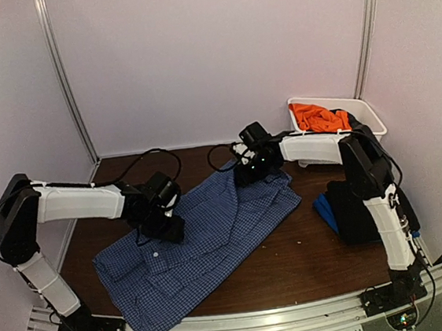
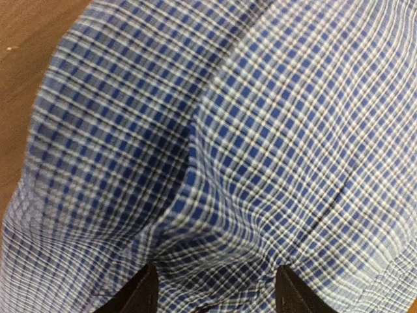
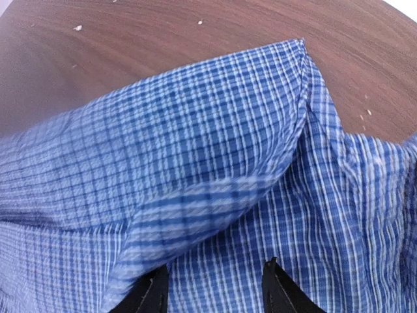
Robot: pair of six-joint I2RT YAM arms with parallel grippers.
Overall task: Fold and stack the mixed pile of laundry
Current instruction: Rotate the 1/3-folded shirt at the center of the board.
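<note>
The blue-and-white check shirt lies spread across the brown table, hem towards the near left. My left gripper is down on the shirt's left part. Its jaws stand apart and the cloth bunches up between the fingertips. My right gripper is at the shirt's far edge, also open, its tips on the striped inner cloth. A raised flap of the shirt runs down to its left finger. An orange T-shirt sits in the tub. Black and blue pieces lie at the right.
The white plastic tub stands at the back right corner. The dark folded pile sits close to the right arm's base. Bare brown table shows between the shirt and that pile. White walls close in the back and sides.
</note>
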